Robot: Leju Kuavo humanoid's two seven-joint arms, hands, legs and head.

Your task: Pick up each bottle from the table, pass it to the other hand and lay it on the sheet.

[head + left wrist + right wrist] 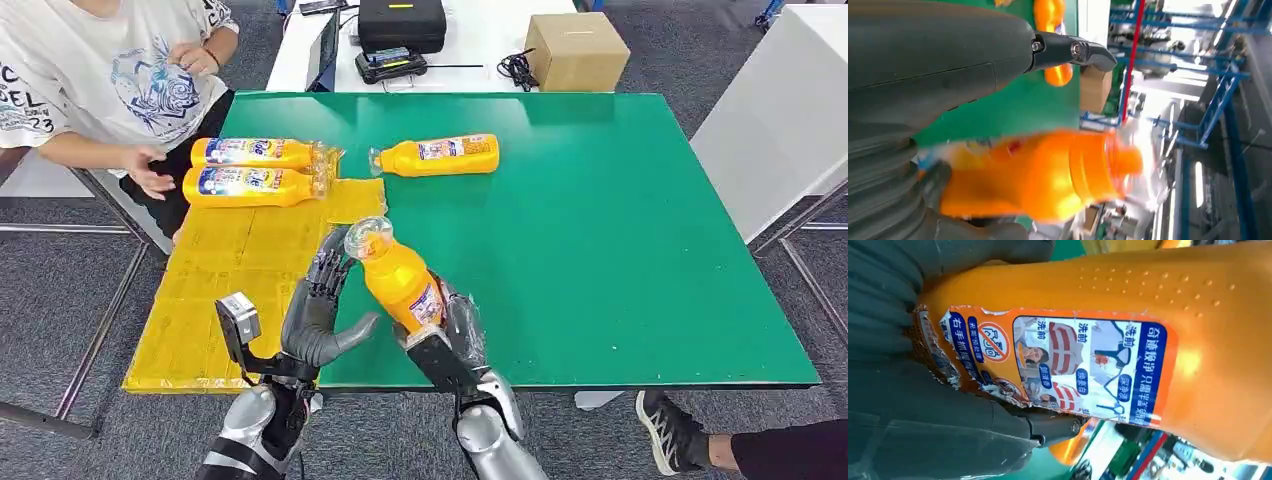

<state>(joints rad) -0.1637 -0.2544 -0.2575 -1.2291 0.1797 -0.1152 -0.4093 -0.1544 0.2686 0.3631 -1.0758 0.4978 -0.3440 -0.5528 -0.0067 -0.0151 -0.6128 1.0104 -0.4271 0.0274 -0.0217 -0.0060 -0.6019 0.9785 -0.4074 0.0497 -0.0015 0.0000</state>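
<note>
From the head view we judge the main risk to be a drop in mid-handover: our right hand [450, 335] grips the orange bottle [398, 275] low on its body, tilted with the cap up and toward our left hand [318, 312], which is spread beside it and grasps nothing; letting go too early would send it onto the green table [620, 250] short of the yellow sheet [220, 290]. In the left wrist view the bottle [1038, 175] lies just beyond the open fingers [1073, 50], blurred. In the right wrist view the bottle's label [1073, 365] sits against the clenched hand.
</note>
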